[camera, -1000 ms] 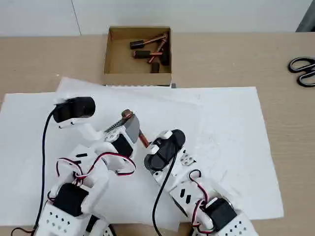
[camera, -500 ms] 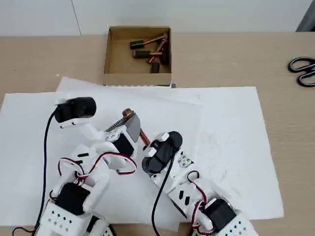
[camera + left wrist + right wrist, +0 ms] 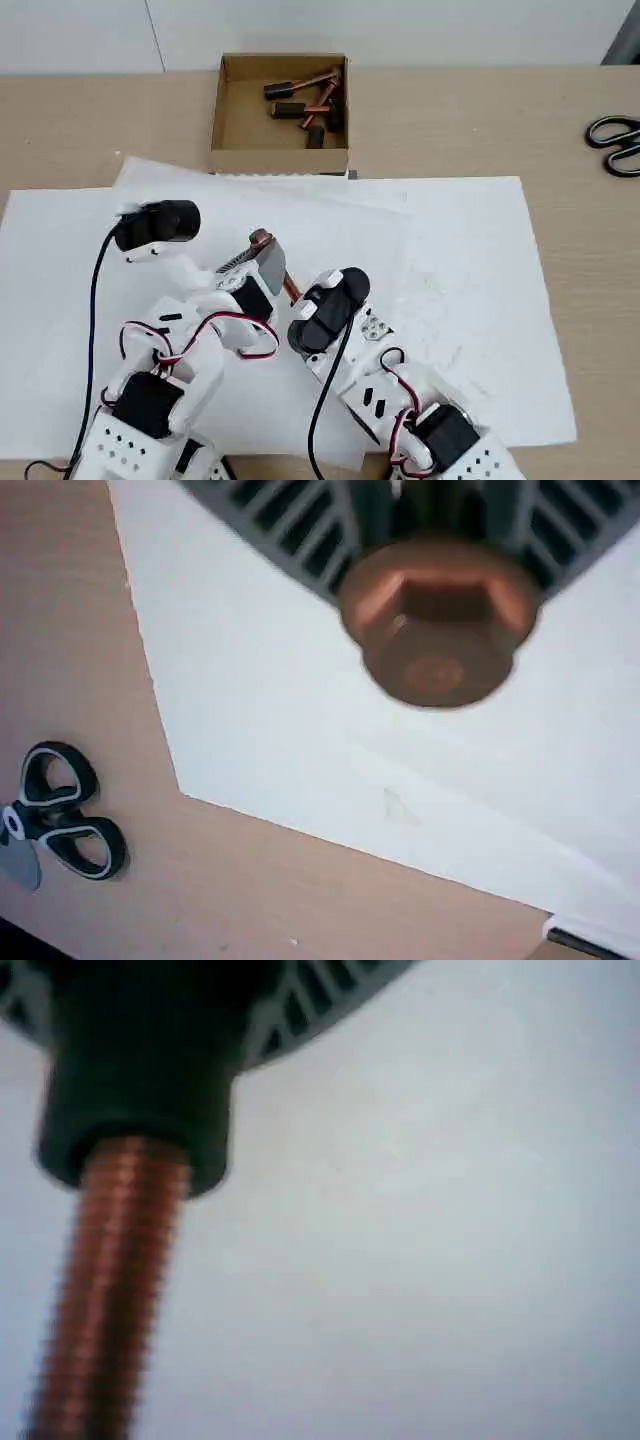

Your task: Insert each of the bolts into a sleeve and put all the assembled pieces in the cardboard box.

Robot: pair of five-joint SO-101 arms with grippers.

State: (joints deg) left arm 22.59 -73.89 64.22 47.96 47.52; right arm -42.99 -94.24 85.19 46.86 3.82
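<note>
Bolt (image 3: pixel 435 620) head clamped in left gripper (image 3: pixel 263 256); thread enters sleeve (image 3: pixel 135 1090), apparently pinched by right gripper (image 3: pixel 165 1000), above paper (image 3: pixel 450 260).

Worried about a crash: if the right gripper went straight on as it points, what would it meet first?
Most likely the left gripper, close ahead and holding the head of the bolt whose shaft runs into the right gripper's sleeve. Heights are hard to judge.

Scissors (image 3: pixel 617 145): black-handled, lay on bare table, well apart from the left gripper (image 3: pixel 264 258), far off to its right
Paper sheets (image 3: pixel 450 260): white, overlapping, spread beneath the left gripper
Table (image 3: pixel 100 110): tan wood, showed beyond the paper
</note>
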